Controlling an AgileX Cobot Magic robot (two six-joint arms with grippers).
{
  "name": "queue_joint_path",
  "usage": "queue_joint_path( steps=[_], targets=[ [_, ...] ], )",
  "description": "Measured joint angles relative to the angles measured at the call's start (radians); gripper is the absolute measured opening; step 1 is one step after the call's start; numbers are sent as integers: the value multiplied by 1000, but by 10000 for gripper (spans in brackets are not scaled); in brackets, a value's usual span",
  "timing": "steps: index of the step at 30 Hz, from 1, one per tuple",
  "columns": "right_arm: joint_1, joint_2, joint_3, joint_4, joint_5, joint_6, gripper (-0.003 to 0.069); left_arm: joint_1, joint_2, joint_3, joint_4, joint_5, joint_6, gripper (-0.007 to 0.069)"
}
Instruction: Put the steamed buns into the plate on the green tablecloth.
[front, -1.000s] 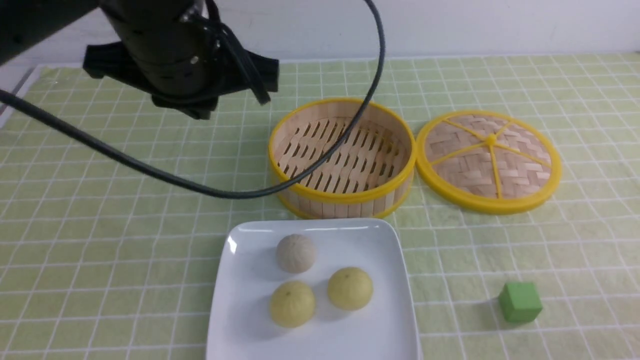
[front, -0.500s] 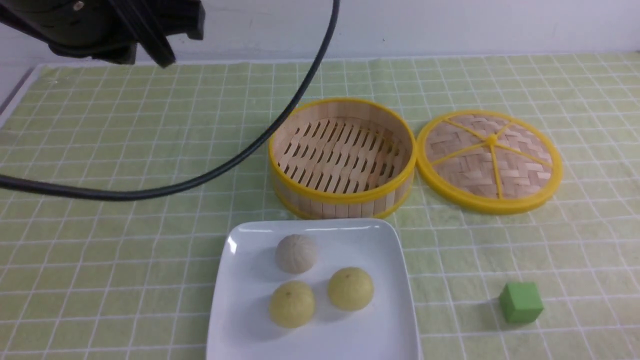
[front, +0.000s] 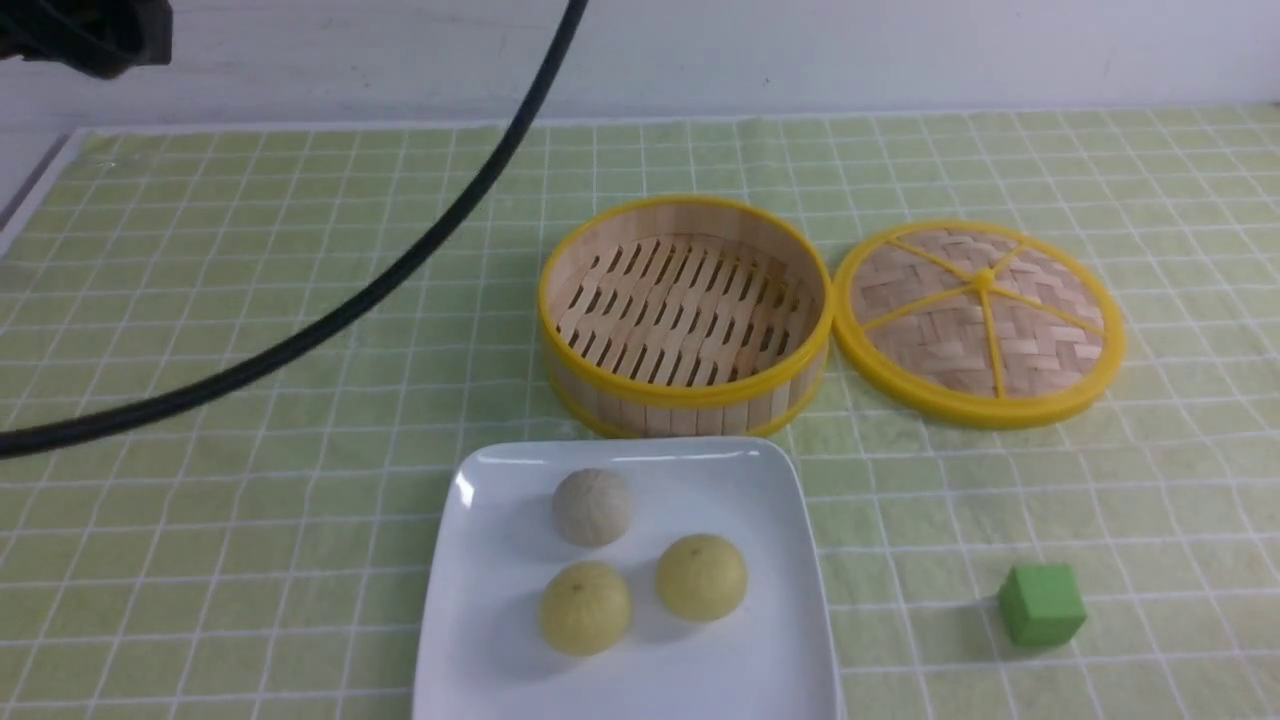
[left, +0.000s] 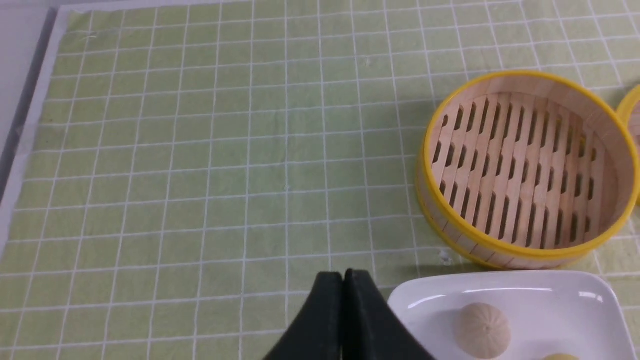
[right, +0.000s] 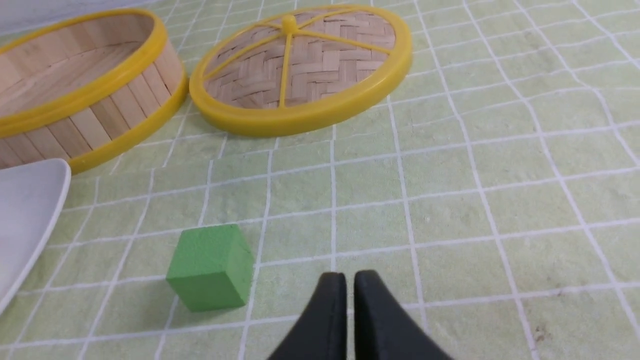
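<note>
Left gripper (left: 343, 280) and right gripper (right: 345, 282) both have jaws pressed together, holding nothing. The steamed buns (front: 592, 507) — one greyish, two yellow — sit on the plate (front: 770, 640), apart from both grippers, on the green tablecloth (front: 300, 480). Beyond: steamer basket (front: 685, 390), lid (front: 980, 320), white wall. Only the front and right wrist views show the green cube (right: 211, 266).

A round bamboo steamer basket (front: 686, 315) with a yellow rim and slatted floor stands near the middle of the scene, holding nothing. Its woven lid (front: 980, 322) lies flat just beside it at 3 o'clock. A small green cube (front: 1041, 603) sits well apart, at about 5 o'clock from the basket.
</note>
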Motion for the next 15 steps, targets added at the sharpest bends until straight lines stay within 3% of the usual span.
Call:
queue_joint_path(
  steps=[4, 10, 15],
  targets=[
    [0, 0, -1, -27, 12, -92, 50, 0, -58, 60, -9, 0, -1, 19],
    [0, 0, -1, -33, 18, -131, 58, 0, -190, 226, -42, 0, -2, 19],
    [0, 0, -2, -34, 22, -133, 66, 0, -458, 571, -76, -75, -36, 19]
  ],
)
